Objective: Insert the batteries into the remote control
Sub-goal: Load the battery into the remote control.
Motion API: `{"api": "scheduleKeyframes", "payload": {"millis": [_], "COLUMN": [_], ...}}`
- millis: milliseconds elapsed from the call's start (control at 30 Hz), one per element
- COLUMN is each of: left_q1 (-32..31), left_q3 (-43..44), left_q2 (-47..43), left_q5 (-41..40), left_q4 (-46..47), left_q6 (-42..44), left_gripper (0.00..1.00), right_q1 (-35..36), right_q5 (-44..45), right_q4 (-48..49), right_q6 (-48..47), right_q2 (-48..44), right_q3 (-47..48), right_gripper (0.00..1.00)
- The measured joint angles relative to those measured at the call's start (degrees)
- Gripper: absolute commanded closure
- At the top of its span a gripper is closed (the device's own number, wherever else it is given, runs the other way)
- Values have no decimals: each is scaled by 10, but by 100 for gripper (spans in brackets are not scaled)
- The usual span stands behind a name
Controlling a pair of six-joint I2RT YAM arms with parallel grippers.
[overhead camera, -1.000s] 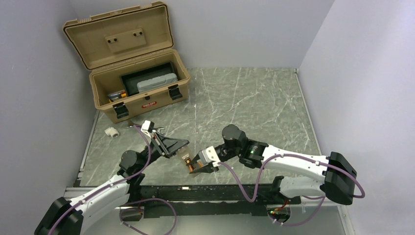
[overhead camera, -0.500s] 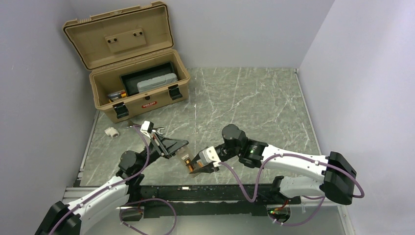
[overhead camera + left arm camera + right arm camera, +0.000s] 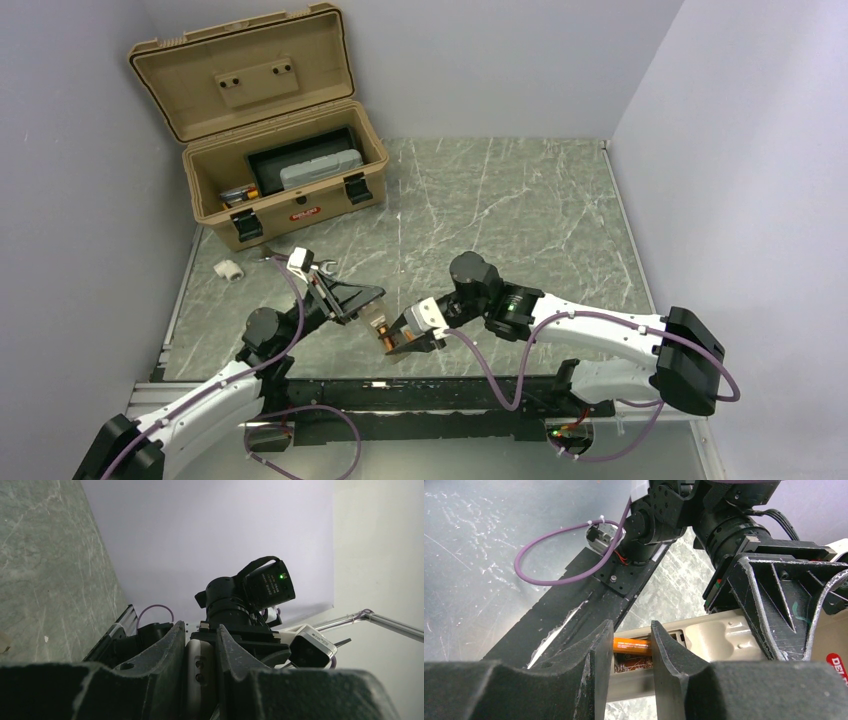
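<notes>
One battery (image 3: 631, 645), orange with fine print too small to read, is pinched end to end between the fingers of the right gripper (image 3: 631, 632). Its long axis crosses the gap sideways, along the length of the remote control (image 3: 719, 632) and right at the open recess in its pale back. The left gripper (image 3: 200, 632) has its fingers pressed onto the remote's sides. In the top view the remote is held above the table between the two arms, near the front edge, and its long axis runs roughly front to back.

Below is a grey-green marbled table (image 3: 500, 210) with pale veins and a black rail (image 3: 440, 395) along its near edge. Plain pale lilac walls (image 3: 500, 60) close it in on three sides. An open tan toolbox (image 3: 262, 120) stands in the far left corner, with a red label (image 3: 304, 212) on its front that is unreadable from above.
</notes>
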Motion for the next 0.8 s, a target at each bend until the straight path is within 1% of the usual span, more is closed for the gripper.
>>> {"api": "scheduleKeyframes", "payload": {"millis": [400,800], "left_q1": [1,2], "left_q3": [0,0], "left_q2": [23,21], "left_q5": [1,3], "left_q4": [27,34], "left_q6": [-15,-25], "left_gripper": [100,100], "right_q1": [-2,-3], "right_q5": [-3,-12], "right_q4": [7,11], "right_q6": [0,-3], "right_q2": [0,4], "right_q3": [0,7], "right_gripper": [66,66]}}
